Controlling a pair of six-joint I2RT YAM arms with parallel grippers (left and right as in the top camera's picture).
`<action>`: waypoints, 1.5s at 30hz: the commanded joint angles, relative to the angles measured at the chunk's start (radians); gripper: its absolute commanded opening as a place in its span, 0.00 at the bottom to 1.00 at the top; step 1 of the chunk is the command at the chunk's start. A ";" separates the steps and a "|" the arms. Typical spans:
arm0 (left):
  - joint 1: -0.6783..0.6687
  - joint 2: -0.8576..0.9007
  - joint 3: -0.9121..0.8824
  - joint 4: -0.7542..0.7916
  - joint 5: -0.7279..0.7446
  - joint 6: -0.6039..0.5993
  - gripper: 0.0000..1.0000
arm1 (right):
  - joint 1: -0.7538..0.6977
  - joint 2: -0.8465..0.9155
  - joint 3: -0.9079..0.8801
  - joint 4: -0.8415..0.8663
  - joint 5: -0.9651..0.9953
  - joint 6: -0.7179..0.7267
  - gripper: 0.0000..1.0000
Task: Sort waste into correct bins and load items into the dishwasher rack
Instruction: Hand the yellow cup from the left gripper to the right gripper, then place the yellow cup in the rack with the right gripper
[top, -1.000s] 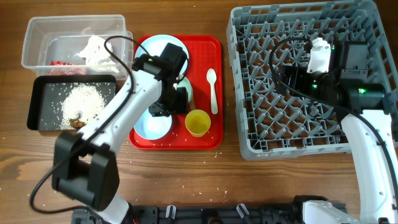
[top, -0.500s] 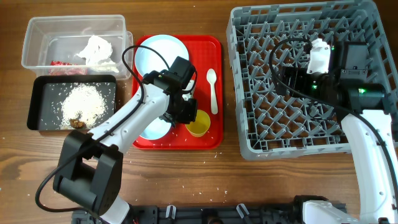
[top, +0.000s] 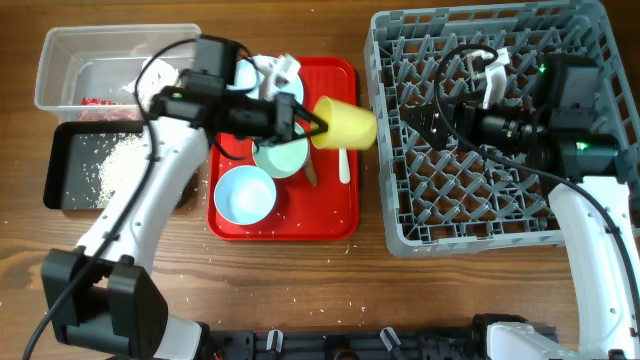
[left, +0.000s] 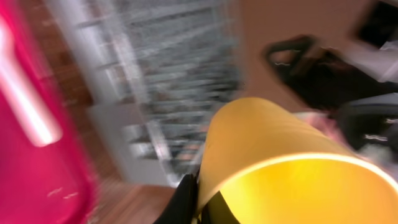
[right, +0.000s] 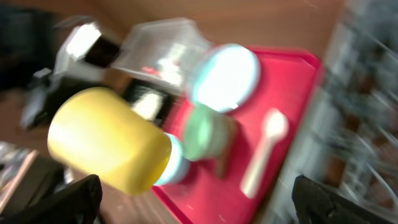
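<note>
Yellow cup (top: 347, 123) is up in the air, lying on its side, clamped at the rim by the left gripper (top: 316, 125). It hangs over the right edge of the red tray (top: 335, 222), in the gap before the dishwasher rack (top: 480, 215), and touches neither. The left wrist view is blurred but shows the cup's open mouth close to the lens and a dark finger (left: 185, 200) at its rim. The right gripper (top: 432, 117) sits over the rack pointing toward the cup, jaws spread wide and empty; its own camera sees the cup side-on.

Step, as I judge it: get the cup into the rack, either placed directly or passed to the right arm.

- Hold the rim pinch firm, since a thin wall could slip.
- Clear the rack's near wall before lowering.
- Turn the mouth down and seat the cup between pegs.
- Watch for the right arm, which is near the path.
- Let go only once the cup is seated.

Mint bowl (top: 281, 157), blue bowl (top: 245, 194) and spoon (top: 343, 168) wait on the tray.
</note>
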 joint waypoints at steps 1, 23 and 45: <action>0.058 -0.014 0.014 0.050 0.375 -0.029 0.04 | 0.008 0.019 0.010 0.076 -0.303 -0.077 0.99; 0.060 -0.014 0.014 0.075 0.432 -0.055 0.18 | 0.249 0.126 0.010 0.452 -0.470 -0.015 0.52; 0.088 -0.014 0.014 -0.102 -0.812 -0.051 0.51 | 0.106 0.006 0.209 -0.688 0.694 0.108 0.50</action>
